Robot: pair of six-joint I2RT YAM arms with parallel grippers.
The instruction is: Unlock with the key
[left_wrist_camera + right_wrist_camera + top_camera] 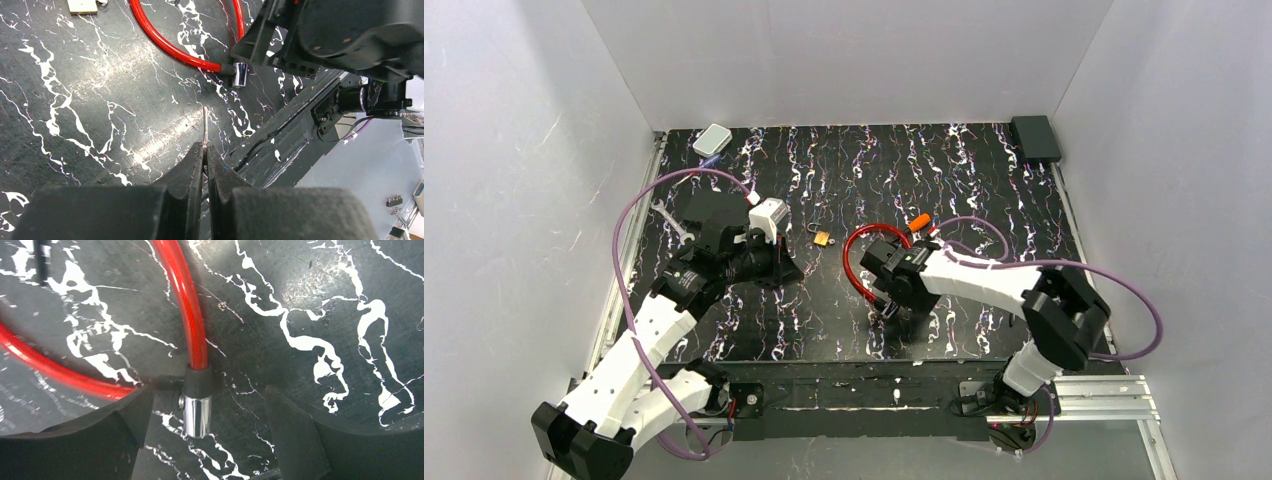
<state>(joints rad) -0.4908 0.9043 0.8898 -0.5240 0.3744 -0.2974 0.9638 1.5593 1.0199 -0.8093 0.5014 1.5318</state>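
A screwdriver with an orange handle lies on the table just right of the red cable loop [861, 262], and no gripper touches it. A chrome lock cylinder [196, 412] caps the cable's end. My right gripper [209, 409] stands open low over it, one finger on each side with gaps between. In the left wrist view the same cylinder [241, 75] sits under the right gripper's black body. My left gripper [205, 147] is shut on a thin silvery metal strip [205, 122] that sticks out past its tips. I cannot tell what that strip is.
A small brass padlock [822, 238] lies between the two arms. At the far left lies a silver wrench [667, 215]. A white box [712, 140] sits at the back left corner and a black box [1035, 137] at the back right. White walls enclose the table.
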